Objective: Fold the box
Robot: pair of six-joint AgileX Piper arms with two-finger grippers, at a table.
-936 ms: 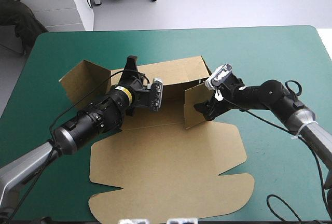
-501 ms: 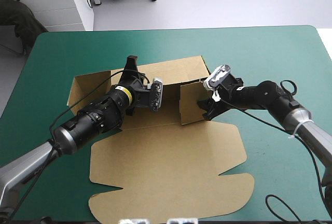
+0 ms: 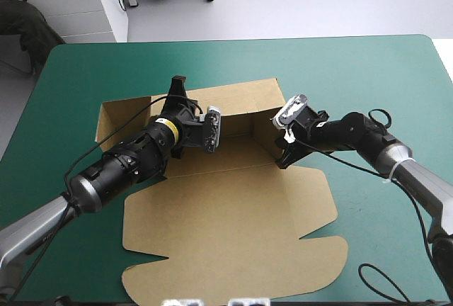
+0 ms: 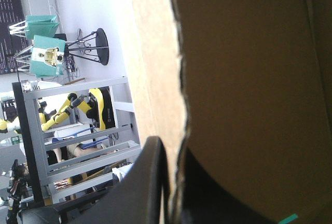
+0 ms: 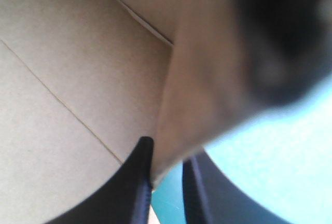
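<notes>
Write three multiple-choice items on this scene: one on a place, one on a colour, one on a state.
1. Where does the box's flat lid lie?
A. toward the table's near edge
B. toward its far edge
C. off its right edge

2. What colour is the table's cover?
A. red
B. teal-green
C. white

3. What state is the right gripper in?
A. wide open
B. shut on the box
C. shut on nothing

Answers:
1 A, the lid spreads flat on the near side of the raised walls.
2 B, teal-green shows all round the box.
3 B, the box's sheet stands between its all-but-shut fingers.
</notes>
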